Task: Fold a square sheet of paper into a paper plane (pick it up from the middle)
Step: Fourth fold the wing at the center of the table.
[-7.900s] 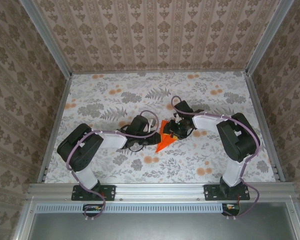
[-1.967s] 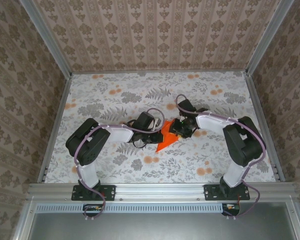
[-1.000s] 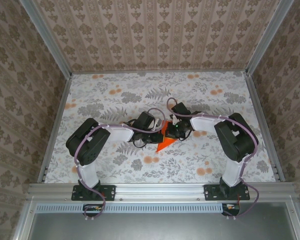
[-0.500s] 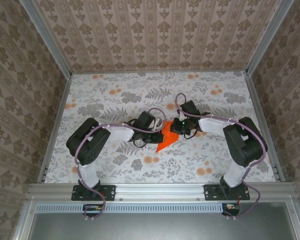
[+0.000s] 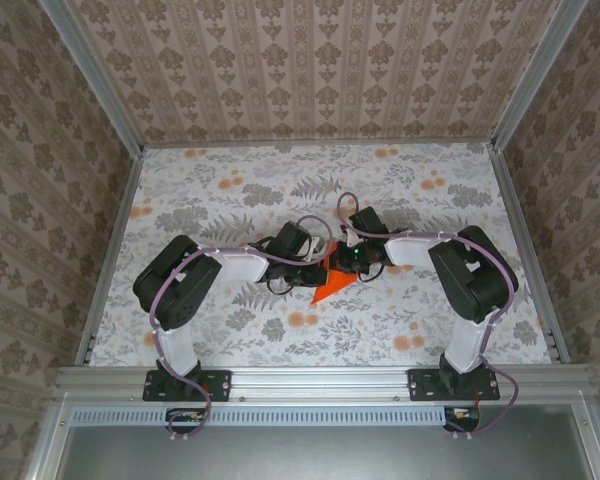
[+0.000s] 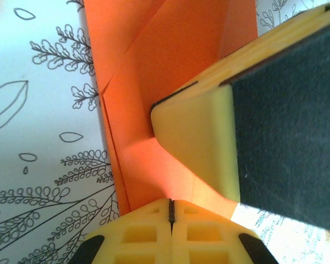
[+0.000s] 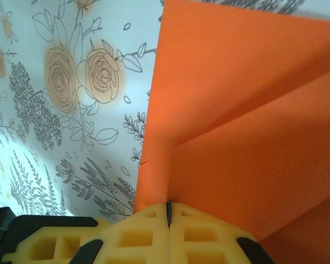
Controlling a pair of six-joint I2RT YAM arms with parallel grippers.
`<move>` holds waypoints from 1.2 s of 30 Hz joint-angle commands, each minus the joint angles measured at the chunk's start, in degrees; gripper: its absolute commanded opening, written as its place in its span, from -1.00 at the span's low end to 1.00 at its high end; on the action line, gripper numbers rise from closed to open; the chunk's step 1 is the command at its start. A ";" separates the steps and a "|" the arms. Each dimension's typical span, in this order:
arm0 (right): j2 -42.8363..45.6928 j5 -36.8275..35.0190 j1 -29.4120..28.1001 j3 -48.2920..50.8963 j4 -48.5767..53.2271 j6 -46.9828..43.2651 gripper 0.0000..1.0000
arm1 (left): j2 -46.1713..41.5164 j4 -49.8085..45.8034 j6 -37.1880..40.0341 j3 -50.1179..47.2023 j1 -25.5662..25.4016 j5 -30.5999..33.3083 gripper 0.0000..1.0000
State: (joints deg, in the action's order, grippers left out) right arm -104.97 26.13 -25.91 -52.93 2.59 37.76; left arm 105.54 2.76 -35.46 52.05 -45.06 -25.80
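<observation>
Flowered table (image 5: 230, 190) bears a creased orange sheet (image 5: 327, 287).

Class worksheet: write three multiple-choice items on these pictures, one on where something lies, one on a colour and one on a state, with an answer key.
1. Where on the table does the folded paper lie?
A. In the far left corner
B. Mid-table, where the two arms meet
C. On the near rail

2. What colour is the folded paper?
A. Blue
B. Orange
C. White

3. How do the left end effector and the right end effector stand?
A. Both shut
B. Both wide open
C. Left open, right shut

Key:
1 B: the top view shows the paper at the centre, with an arm tip on either side.
2 B: it is bright orange in every view.
3 A: each wrist view shows its fingertips meeting, with only a thin seam between them.
</observation>
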 commanded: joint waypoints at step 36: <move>-4.94 3.67 13.39 0.35 -4.90 -2.68 -1.00 | 4.15 -11.69 4.26 -3.09 -0.88 0.58 -1.00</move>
State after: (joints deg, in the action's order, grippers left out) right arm -107.59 34.79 -16.60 -51.00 -5.32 36.32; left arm 105.82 2.76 -32.82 52.31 -45.01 -26.61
